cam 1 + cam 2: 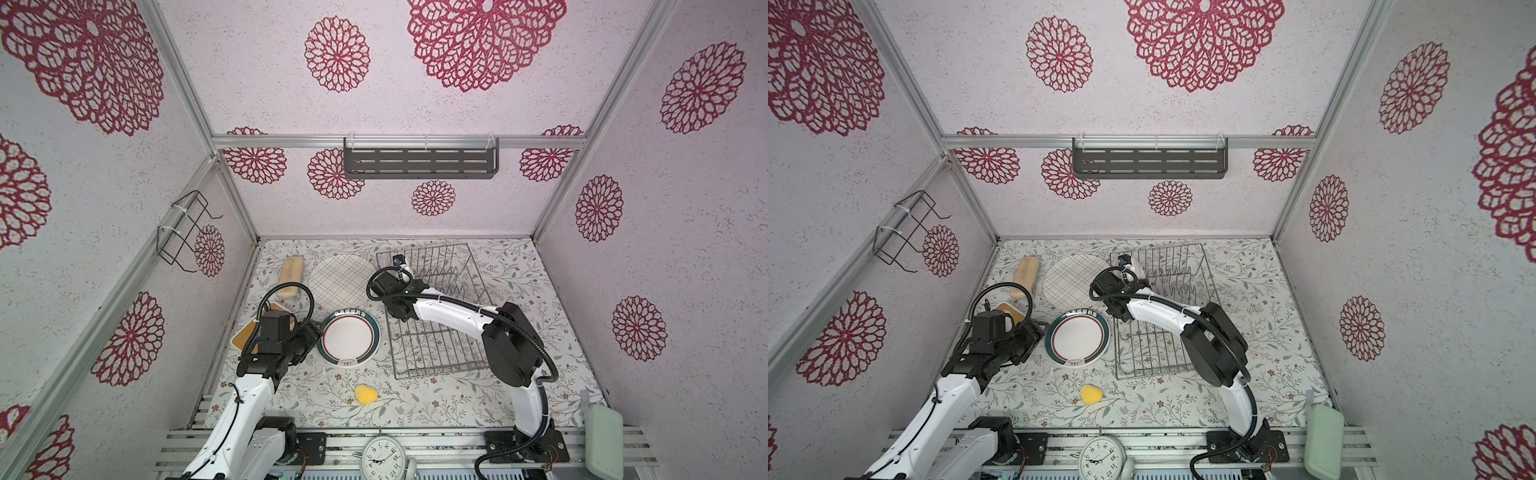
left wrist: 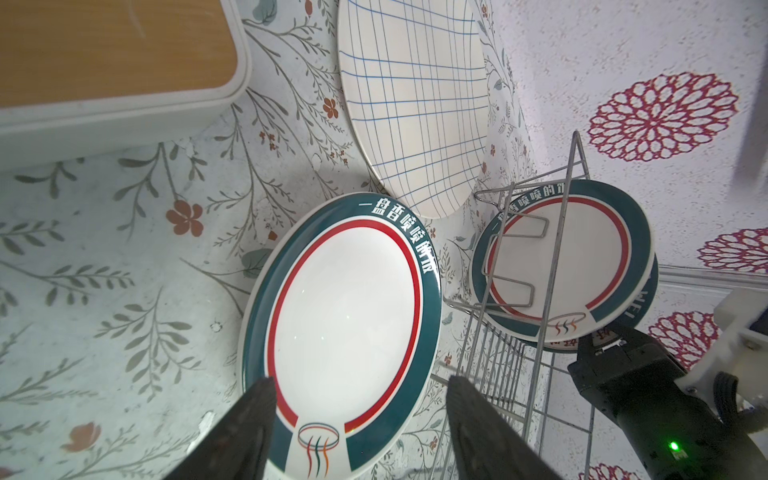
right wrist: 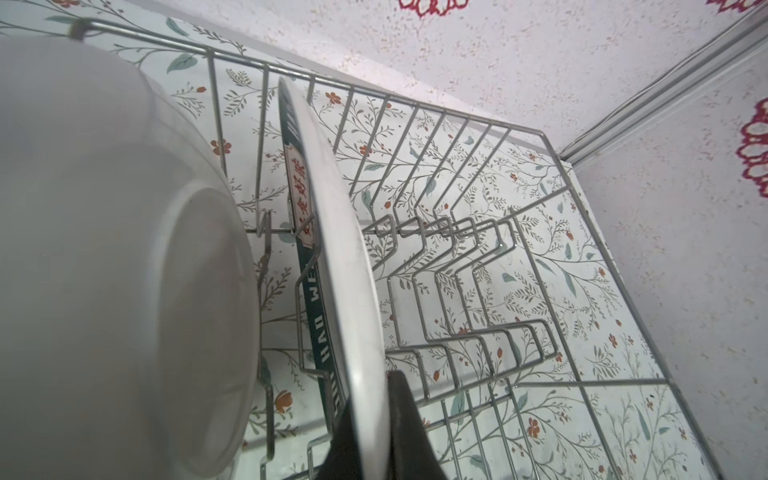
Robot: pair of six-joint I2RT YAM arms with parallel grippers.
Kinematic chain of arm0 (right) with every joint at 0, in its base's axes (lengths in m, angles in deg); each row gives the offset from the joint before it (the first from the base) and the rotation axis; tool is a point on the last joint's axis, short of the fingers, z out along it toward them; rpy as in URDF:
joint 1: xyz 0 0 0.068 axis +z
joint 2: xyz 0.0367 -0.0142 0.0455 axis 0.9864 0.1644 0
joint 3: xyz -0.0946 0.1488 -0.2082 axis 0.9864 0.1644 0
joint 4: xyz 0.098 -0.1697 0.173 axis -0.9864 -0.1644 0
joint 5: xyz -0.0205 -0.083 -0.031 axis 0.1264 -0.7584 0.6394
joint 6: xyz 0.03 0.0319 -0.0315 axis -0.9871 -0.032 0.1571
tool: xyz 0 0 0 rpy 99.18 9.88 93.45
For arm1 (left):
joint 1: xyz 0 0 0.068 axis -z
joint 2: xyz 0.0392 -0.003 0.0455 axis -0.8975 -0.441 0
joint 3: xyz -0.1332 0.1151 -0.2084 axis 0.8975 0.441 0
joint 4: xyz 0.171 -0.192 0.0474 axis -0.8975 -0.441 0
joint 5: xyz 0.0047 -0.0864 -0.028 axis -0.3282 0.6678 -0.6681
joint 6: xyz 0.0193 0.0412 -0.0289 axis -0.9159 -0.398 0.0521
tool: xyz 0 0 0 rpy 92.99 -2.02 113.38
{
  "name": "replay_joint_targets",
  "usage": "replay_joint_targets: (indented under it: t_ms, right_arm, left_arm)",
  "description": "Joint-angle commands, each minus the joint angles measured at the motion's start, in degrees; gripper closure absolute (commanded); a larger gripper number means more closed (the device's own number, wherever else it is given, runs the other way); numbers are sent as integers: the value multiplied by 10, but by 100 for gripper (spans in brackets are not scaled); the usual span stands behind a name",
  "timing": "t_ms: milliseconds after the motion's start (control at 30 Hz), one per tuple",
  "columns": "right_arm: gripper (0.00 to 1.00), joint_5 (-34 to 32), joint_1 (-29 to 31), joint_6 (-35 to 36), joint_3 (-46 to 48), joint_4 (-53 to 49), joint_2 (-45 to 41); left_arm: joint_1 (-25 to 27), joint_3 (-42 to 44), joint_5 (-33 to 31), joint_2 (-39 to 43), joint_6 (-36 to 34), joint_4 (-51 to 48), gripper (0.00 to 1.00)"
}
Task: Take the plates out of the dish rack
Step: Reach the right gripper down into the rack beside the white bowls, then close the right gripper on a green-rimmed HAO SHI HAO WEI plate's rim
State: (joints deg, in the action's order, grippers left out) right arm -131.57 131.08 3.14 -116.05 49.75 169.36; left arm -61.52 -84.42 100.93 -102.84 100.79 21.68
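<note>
the gripped plate (image 3: 345, 257) stands on edge inside the dish rack (image 1: 432, 347), its rim pinched between my right fingers (image 3: 405, 419), which are closed on it. a second upright plate (image 3: 124, 249), blurred in the right wrist view, stands just beside it in the rack. two more lie flat on the desk (image 1: 415, 399) just beside the rack: the green-rimmed plate (image 1: 348, 337) and, farther back, the grid-lined plate (image 1: 341, 279). my left fingers (image 2: 473, 424) are spread apart and hold nothing, at the green-rimmed plate's near rim. count as i see it: four plates, one rack.
</note>
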Motion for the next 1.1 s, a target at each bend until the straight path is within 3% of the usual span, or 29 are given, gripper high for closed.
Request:
replay_joint_targets:
  t_ms: [0, 533, 1067]
  right_arm:
    - [100, -37, 4, -1, -20, -32, 5]
    - [100, -99, 18, -18, -30, -42, -25]
    - [100, -149, 38, 10, -34, -33, -85]
  left_arm:
    - [-2, -14, 3, -1, -10, 4, 31]
    - [-2, -21, 5, 1, -10, 3, 31]
    - [7, -33, 13, -10, -2, 19, 31]
